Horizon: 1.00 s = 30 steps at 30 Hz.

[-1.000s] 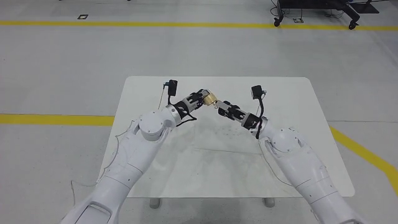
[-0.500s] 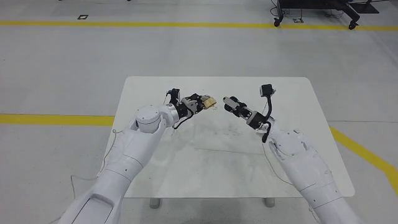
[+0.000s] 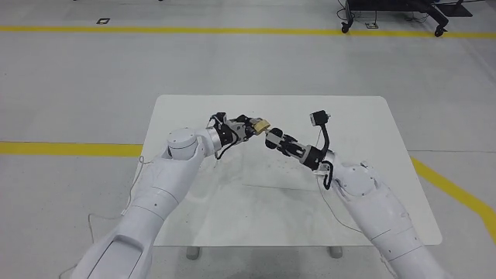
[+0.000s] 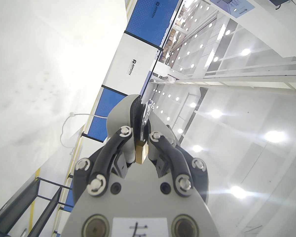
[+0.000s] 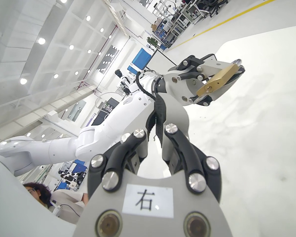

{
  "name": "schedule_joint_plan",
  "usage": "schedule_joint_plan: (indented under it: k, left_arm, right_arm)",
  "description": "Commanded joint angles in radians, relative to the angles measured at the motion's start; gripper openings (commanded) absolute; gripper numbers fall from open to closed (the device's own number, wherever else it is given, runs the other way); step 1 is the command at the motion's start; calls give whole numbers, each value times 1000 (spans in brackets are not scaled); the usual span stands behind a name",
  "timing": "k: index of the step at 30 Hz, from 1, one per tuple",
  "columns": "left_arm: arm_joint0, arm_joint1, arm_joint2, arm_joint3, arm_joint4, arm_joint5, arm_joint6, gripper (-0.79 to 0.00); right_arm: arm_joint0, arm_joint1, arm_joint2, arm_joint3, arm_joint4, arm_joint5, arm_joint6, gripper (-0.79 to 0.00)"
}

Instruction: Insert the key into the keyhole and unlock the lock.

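1. A small, boxy brass padlock (image 5: 220, 80) with a steel shackle is clamped between the closed grey fingers of the left gripper (image 4: 145, 111).
2. Just beside the padlock's keyhole (image 5: 208, 88), the right gripper (image 3: 271, 136) has its black pads pressed together, seemingly pinching the key.
3. Below the padlock is a matte white table (image 3: 364, 124) with rounded corners. Beyond it lies a pale glossy floor (image 3: 256, 62) with yellow lines.

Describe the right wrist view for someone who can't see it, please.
The left gripper holds a brass padlock above the white table, with the keyhole end toward the camera. In the foreground, the shut right gripper points toward the padlock.
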<state>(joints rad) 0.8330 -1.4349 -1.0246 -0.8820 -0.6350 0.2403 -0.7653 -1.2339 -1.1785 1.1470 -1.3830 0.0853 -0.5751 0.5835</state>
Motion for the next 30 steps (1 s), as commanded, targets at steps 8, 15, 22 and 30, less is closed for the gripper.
schedule_joint_plan:
  k: [8, 15, 22, 30]
  left_arm:
    - [-15, -3, 1, 29, -34, 36, -72, -785]
    - [-21, -5, 3, 43, -44, 37, -91, -785]
    - [-3, -1, -11, 5, -3, -109, -37, -785]
    - [51, 7, -24, -82, 104, -305, 73, -785]
  right_arm:
    - [52, -12, -23, 81, 25, 2, -13, -785]
    - [67, -16, -27, 110, 50, -22, -13, -785]
    - [52, -12, -5, 109, 67, -74, -5, 0]
    - [52, -12, -5, 109, 67, -74, -5, 0]
